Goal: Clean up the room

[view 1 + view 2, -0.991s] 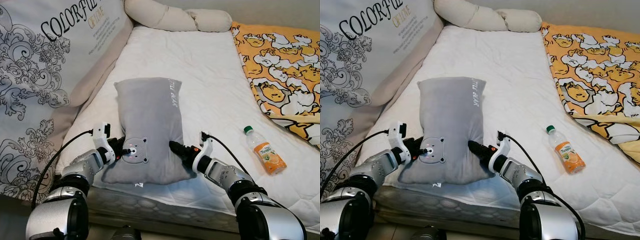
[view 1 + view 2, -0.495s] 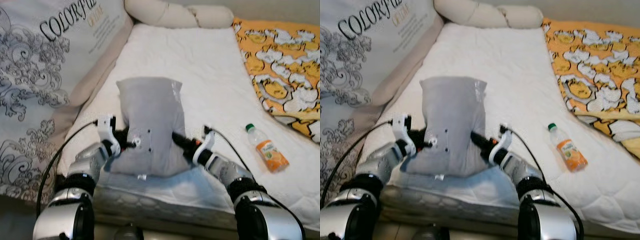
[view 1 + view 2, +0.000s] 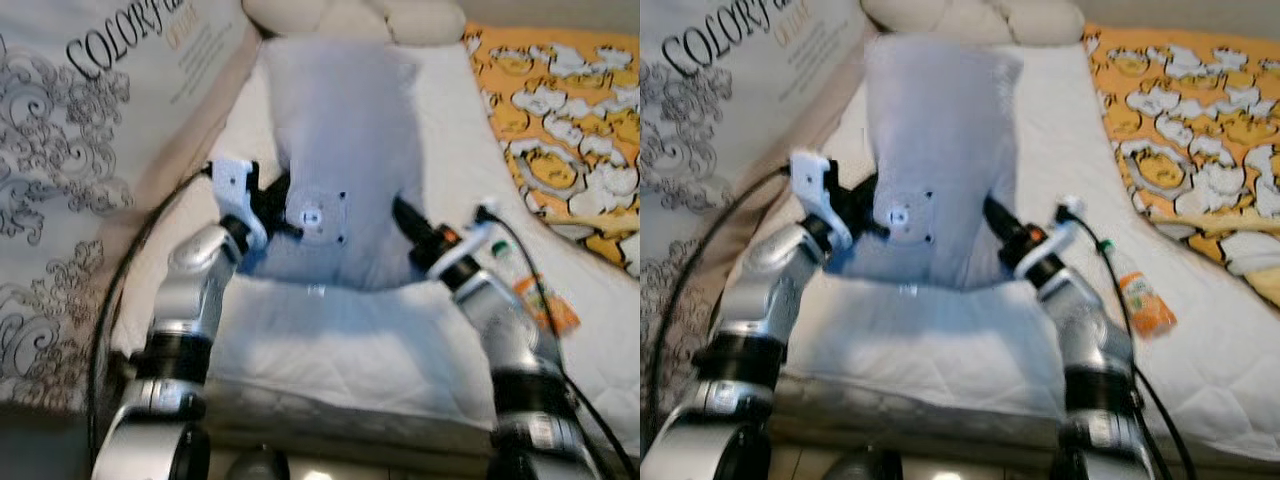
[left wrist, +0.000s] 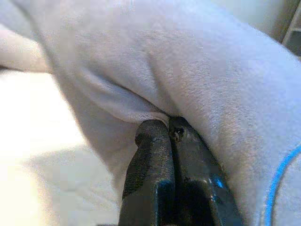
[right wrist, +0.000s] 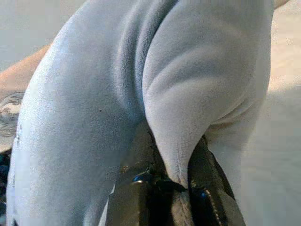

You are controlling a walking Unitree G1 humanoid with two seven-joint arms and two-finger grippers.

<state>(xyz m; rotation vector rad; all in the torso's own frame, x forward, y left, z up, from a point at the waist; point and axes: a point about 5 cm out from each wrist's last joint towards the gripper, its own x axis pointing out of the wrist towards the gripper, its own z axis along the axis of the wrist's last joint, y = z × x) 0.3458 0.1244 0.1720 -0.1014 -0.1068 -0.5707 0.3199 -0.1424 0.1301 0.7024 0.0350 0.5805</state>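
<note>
A soft grey rectangular plush pillow hangs upright above the white quilted mattress of the bed, held between the two arms. The left gripper has its black fingers pressed together on a fold of the pillow's lower left edge, and the right gripper pinches a ridge of the same fabric at the lower right edge. Just beyond the right gripper's wrist, a small plastic bottle of orange juice lies on its side on the mattress. Farther out on that side spreads an orange blanket printed with cartoon figures. Beside the left arm stands a large pale cushion with grey scrollwork and lettering.
</note>
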